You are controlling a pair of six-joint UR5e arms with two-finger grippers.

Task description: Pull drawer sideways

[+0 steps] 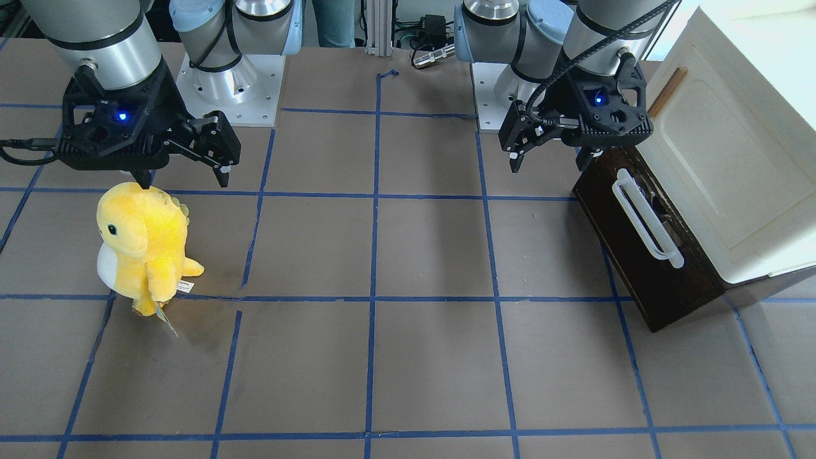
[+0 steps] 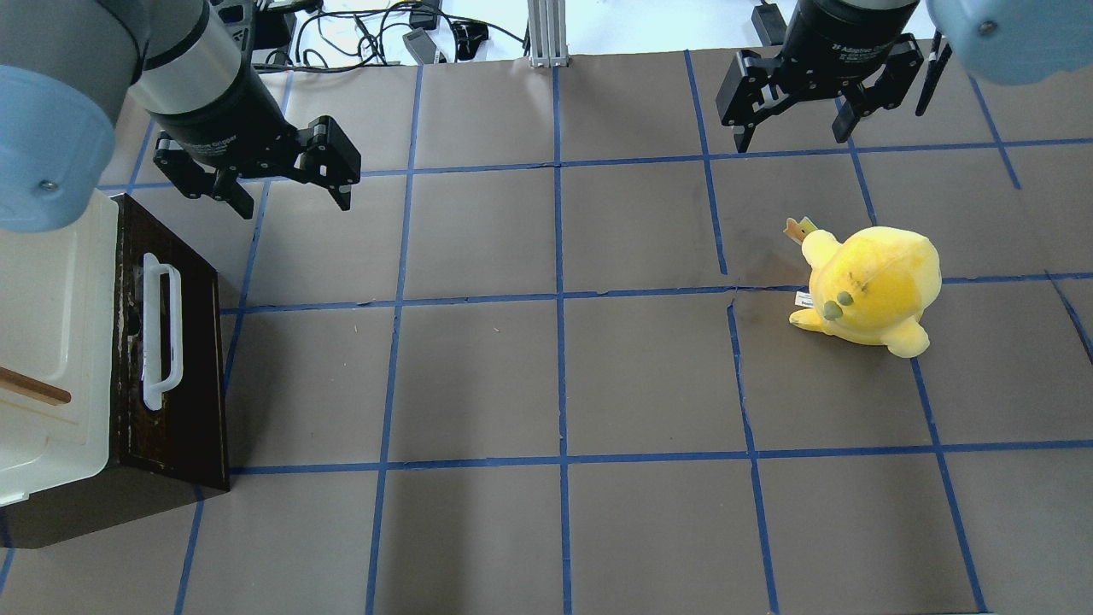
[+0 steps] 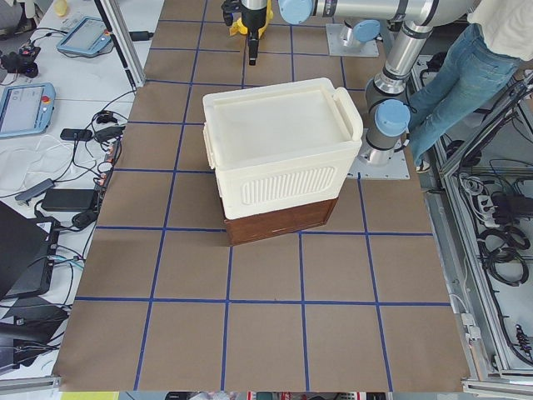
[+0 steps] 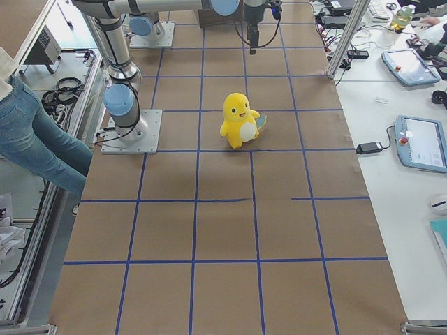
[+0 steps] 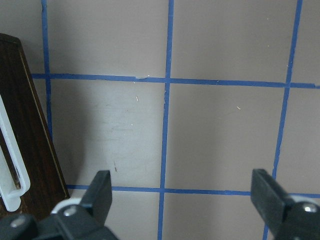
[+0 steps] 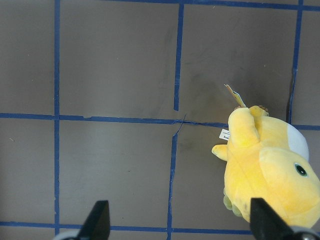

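The drawer (image 2: 201,376) sits at the bottom of the cream cabinet (image 2: 51,342), with its white handle (image 2: 162,333) facing out. The left end effector (image 2: 295,205) hangs just off one end of the drawer, spread wide and empty. The right end effector (image 2: 791,142), also wide open, is well away from the drawer, near a yellow plush (image 2: 871,295).

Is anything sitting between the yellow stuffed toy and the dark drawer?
No. The overhead view shows only bare table crossed by blue tape lines between the toy and the drawer.

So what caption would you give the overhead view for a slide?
Left gripper open by the drawer, right gripper open near the plush, neither touching anything.
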